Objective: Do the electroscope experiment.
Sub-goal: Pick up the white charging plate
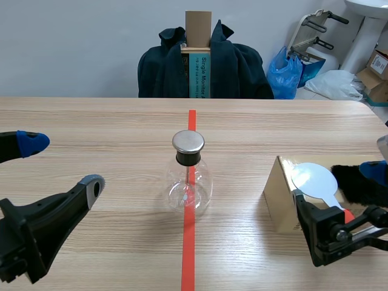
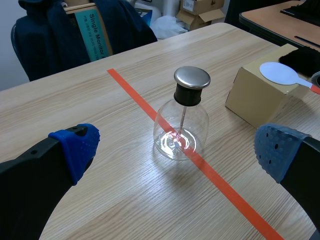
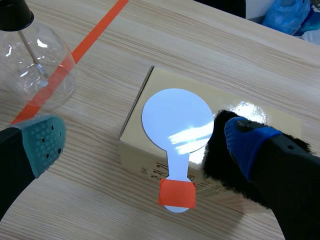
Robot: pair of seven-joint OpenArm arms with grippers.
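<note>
A glass flask (image 1: 188, 185) with a round metal cap (image 1: 188, 141) and a thin rod hanging inside it stood upright in the middle of the desk (image 1: 97, 127), right on the orange-red tape line. The left arm (image 1: 36, 224) lay low by the desk's left edge with its jaws wide apart and nothing between them; the flask was ahead of them, well apart from both blue pads (image 2: 77, 145). Near the desk's right edge sat a cardboard box (image 1: 277, 200). On its top lay a flat white paddle (image 1: 313, 177), its handle wrapped in orange tape and sticking out over the near edge of the box. Just beside the paddle's round end lay a tuft of black fur (image 1: 351, 185). The right arm (image 1: 339, 230) hung at the box, its jaws apart: one finger beside the box wall, the other at the fur, the paddle handle between them, ungripped. Beyond the desk's far edge a dark jacket (image 1: 242, 66) draped a chair.
</note>
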